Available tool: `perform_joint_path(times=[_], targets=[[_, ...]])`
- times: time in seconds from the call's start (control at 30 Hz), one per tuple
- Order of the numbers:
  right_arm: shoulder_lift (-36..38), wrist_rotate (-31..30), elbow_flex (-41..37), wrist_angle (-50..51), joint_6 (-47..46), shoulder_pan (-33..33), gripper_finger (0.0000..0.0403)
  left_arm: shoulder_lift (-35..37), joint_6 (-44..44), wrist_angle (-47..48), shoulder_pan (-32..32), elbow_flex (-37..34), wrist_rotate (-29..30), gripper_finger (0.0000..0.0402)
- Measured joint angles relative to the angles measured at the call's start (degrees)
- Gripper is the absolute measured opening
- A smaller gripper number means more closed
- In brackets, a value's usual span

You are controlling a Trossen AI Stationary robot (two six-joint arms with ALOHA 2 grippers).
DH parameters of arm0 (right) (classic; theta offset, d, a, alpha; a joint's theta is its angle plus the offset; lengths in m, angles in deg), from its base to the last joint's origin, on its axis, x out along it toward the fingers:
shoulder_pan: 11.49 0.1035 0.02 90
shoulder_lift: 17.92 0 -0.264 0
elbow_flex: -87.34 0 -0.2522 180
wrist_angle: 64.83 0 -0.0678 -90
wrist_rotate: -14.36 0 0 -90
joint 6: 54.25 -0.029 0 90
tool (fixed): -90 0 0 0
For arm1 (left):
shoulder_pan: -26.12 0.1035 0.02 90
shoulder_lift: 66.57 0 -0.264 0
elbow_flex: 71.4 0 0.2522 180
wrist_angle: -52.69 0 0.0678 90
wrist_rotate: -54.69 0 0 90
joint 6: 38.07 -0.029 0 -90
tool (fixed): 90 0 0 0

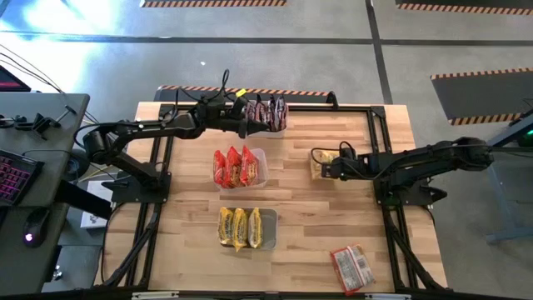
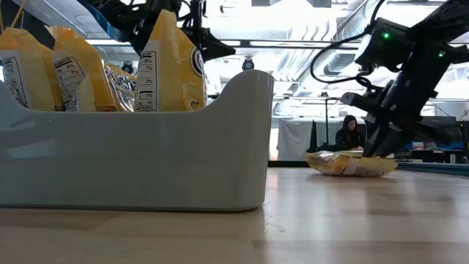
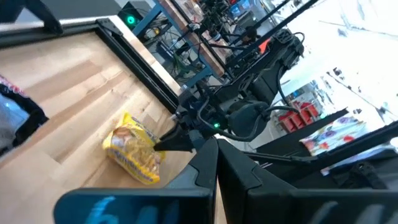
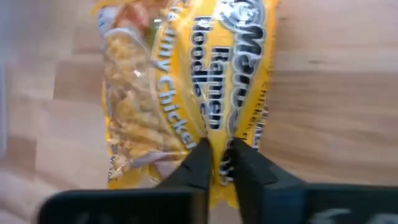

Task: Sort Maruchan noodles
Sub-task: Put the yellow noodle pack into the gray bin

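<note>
**Yellow packet pinched at its edge, ready for sorting**

From above: three tubs in a line down the middle of the counter, each for one colour. Dark maroon packets upright in the far tub, red packets in the middle tub, yellow packets in the near one — stood on edge, probably to fit more in. One loose red packet flat near the front right corner, still unsorted. Right gripper low at a loose yellow packet, right of the middle tub. Left gripper waiting beside the maroon tub, fingers together, holding nothing.

At counter level: loose yellow packet flat on the wood, right gripper down at its edge. Near tub wall large in front.

Left wrist: same packet on the wood, the other arm's fingers at its end.

Right wrist: fingers clamped on a crinkled fold of the yellow packet, a thin pinch suited to a flat wrapper.
</note>
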Motion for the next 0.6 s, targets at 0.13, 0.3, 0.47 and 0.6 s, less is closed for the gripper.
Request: perform_joint_path(times=[0.13, 0.3, 0.47, 0.6], targets=[[0.04, 1.13, -0.05, -2.67, 10.89, -0.07, 0.001, -0.02, 1.98, 0.28, 0.25, 0.0, -0.07, 0.0009], [0.15, 9.21, -0.08, -8.61, 33.75, -0.37, 0.001, -0.02, 2.01, 0.28, 0.23, 0.0, -0.95, 0.0028], [0.15, 13.19, 4.55, -2.45, 52.28, -0.68, 0.0003, -0.02, 2.34, 0.48, 0.23, 0.0, -1.86, 0.0037], [0.17, 11.56, 10.61, 4.37, 63.17, -1.16, 0.0001, -0.02, 3.6, 1.5, 0.12, 0.0, -1.88, 0.0037]])
